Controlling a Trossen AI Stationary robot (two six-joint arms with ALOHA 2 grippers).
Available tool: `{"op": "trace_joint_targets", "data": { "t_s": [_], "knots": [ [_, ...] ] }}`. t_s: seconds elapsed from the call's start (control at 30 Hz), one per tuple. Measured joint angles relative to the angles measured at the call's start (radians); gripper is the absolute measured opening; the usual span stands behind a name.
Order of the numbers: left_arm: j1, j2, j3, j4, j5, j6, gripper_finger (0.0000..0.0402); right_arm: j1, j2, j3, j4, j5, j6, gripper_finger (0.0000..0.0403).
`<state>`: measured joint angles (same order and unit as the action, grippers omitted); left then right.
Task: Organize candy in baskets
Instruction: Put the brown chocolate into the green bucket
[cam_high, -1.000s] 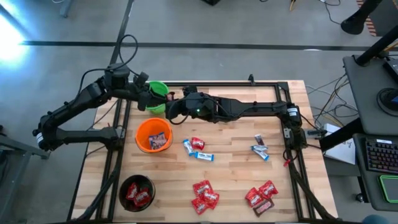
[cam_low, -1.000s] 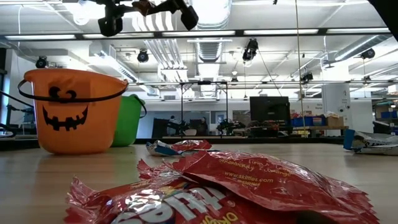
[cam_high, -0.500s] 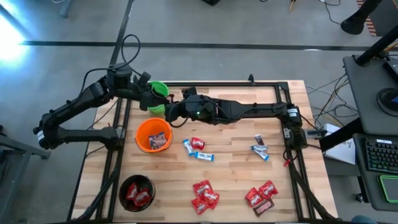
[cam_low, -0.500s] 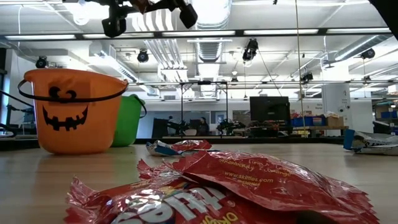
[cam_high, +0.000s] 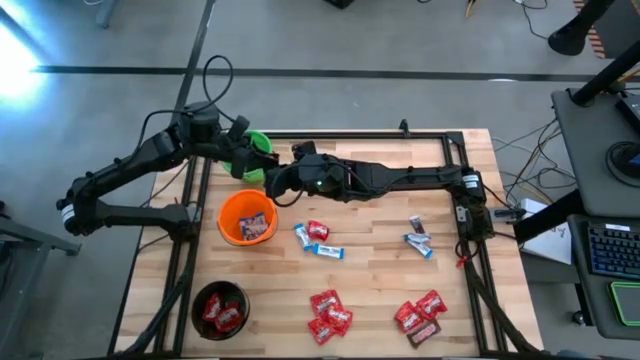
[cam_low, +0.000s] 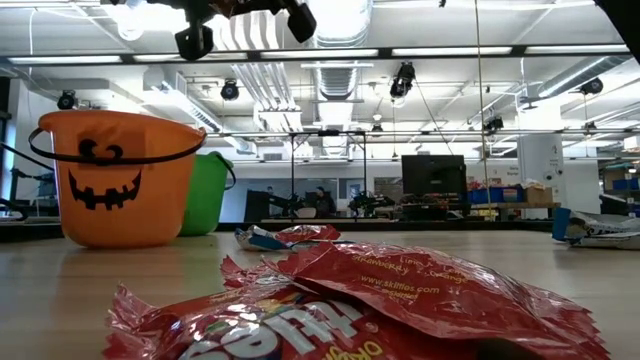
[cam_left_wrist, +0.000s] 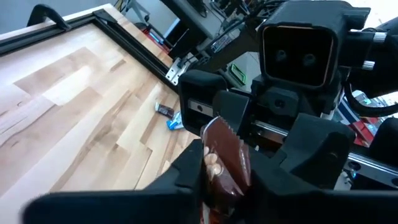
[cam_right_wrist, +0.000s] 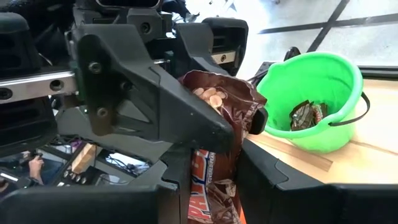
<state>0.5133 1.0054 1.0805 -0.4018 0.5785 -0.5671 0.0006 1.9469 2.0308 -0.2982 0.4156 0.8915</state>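
- My left hand (cam_high: 246, 158) and my right hand (cam_high: 275, 178) meet above the far left part of the surface (cam_high: 380, 250), right beside the green basket (cam_high: 256, 150).
- A dark brown candy (cam_right_wrist: 217, 124) is pinched between them; in the right wrist view I see my right fingers (cam_right_wrist: 267, 186) pressed on its lower end and the left hand's fingers closed on its upper end.
- From the left wrist view the same brown wrapper (cam_left_wrist: 225, 158) stands upright between my left fingers (cam_left_wrist: 186, 171), with the right hand's camera block just behind it.
- The green basket (cam_right_wrist: 317, 93) already has a dark wrapped piece lying inside.
- The orange basket (cam_high: 246, 217) sits just nearer than the green one and holds some candy.
- The black basket (cam_high: 219, 308) stands at the near left corner with red wrappers in it.
- Loose candy is scattered on the surface: blue-and-white pieces (cam_high: 322, 248) near the middle, another blue-and-white pair (cam_high: 419, 237) to the right, red clusters (cam_high: 329, 314) and (cam_high: 420, 312) along the near edge.
- In the low view a red wrapper (cam_low: 380, 300) fills the foreground, and the orange basket (cam_low: 118, 180) hides part of the green one.
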Motion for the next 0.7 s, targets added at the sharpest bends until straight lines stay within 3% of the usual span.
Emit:
{"op": "trace_joint_targets", "data": {
  "t_s": [0.1,0.7],
  "knots": [
    [0.000,-0.002,0.000,-0.004,0.000,0.001,0.0014,0.000,0.000,0.000,-0.001,0.000,-0.002,0.0088],
    [0.000,-0.006,0.000,-0.005,0.007,0.009,0.0008,0.000,0.000,0.000,-0.001,0.001,-0.078,0.0100]
  ]
}}
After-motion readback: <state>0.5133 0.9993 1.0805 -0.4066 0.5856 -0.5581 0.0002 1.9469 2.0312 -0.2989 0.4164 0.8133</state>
